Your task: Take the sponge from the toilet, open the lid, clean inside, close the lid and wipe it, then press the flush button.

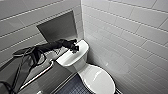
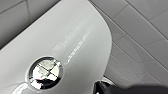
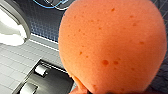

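Sponge (image 3: 112, 45) | in right fingers (floor (image 3: 45, 23) behind) | flush button (image 2: 45, 72) untouched

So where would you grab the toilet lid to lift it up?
Probably at the front edge of the lid, the end farthest from the tank. The lid lies flat and shut, and it likely hinges at the tank end. Jaws coming in from the front and pinching that rim would probably swing it up most easily.

Surroundings: white tiled walls (image 1: 130, 30), dark floor (image 1: 72, 87).
I see a grey recessed panel (image 1: 58, 27) upper left, a grab bar (image 1: 40, 73) lower left.
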Robot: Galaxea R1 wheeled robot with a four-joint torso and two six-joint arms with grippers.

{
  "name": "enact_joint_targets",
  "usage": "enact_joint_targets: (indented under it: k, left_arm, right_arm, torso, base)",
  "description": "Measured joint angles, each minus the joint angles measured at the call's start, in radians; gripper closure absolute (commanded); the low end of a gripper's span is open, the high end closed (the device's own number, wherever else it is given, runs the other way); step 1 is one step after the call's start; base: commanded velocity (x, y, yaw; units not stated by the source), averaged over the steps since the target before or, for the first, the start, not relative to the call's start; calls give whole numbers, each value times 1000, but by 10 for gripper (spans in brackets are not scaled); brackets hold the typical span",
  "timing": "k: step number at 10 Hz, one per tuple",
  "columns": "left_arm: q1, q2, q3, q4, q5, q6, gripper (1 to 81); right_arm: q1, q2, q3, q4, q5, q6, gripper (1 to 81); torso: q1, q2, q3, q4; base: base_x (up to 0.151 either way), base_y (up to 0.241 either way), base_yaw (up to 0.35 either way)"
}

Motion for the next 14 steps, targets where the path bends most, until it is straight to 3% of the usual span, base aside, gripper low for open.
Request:
enact_joint_targets:
  k: [4, 5, 7, 10, 14]
  left_arm:
    - [7, -315, 505, -1, 10, 0, 811]
    - [46, -416, 599, 9, 8, 1, 811]
    - [238, -600, 743, 48, 22, 1, 811]
    - [548, -724, 846, 137, -60, 3, 811]
    - [981, -708, 802, 261, -208, 14, 811]
  right_arm:
    - [43, -41, 1, 0, -1, 0, 811]
    - [51, -41, 1, -1, 0, -1, 811]
    - [62, -41, -4, -3, -1, 0, 811]
    - [81, -44, -25, -4, -1, -1, 811]
    - [81, -41, -37, -6, -4, -1, 811]
  torso:
    - [0, 0, 1, 0]
    - [0, 0, 10, 0]
    - [0, 0, 66, 0]
    - [-2, 0, 174, 0]
    - [-4, -3, 318, 0]
  base:
    - [0, 0, 0]
    - [0, 0, 0]
    - [0, 0, 0]
    - [0, 0, 0]
    - [0, 0, 0]
